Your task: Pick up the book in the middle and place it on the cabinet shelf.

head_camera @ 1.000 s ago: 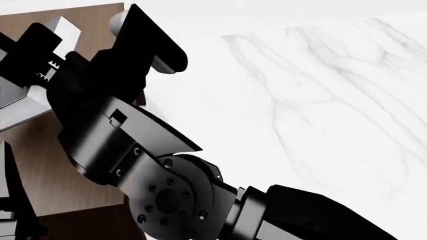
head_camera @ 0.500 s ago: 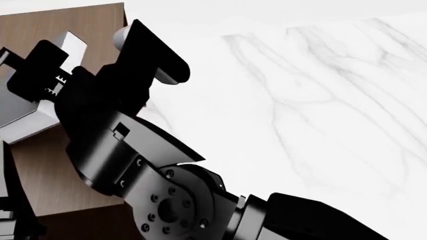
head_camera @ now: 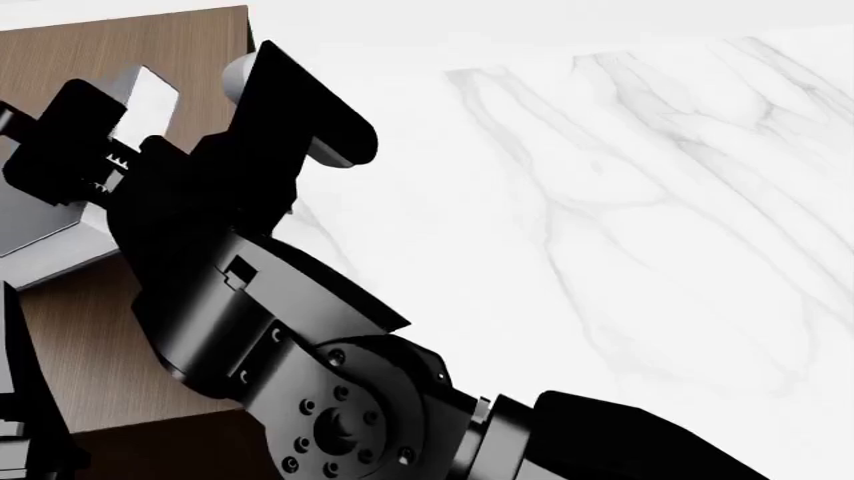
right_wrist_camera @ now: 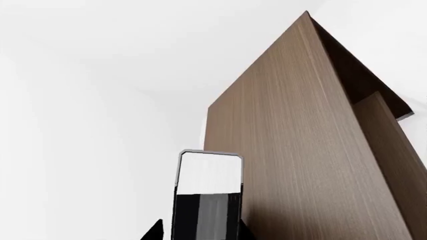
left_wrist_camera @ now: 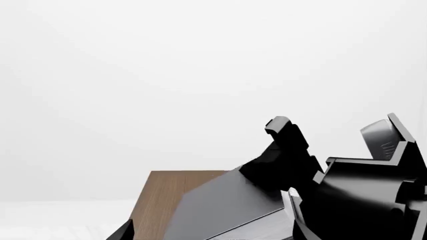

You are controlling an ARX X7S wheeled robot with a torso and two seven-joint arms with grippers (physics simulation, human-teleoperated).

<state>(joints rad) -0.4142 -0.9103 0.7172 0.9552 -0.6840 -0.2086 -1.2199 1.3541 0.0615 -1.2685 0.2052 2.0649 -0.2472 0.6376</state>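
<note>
charcoal book held in the right gripper jaws over the cabinet shelf; left jaws' state unclear; no writing legible.

Glossy black angular arm housings, a round screw-ringed joint, silver-faced claw fingers.

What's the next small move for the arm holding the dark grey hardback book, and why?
Probably ease the right gripper down until the dark grey hardback book lies flat on the brown wood-grain cabinet top, then open. The book is clamped above that top, and whether it touches the wood is unclear.
</note>
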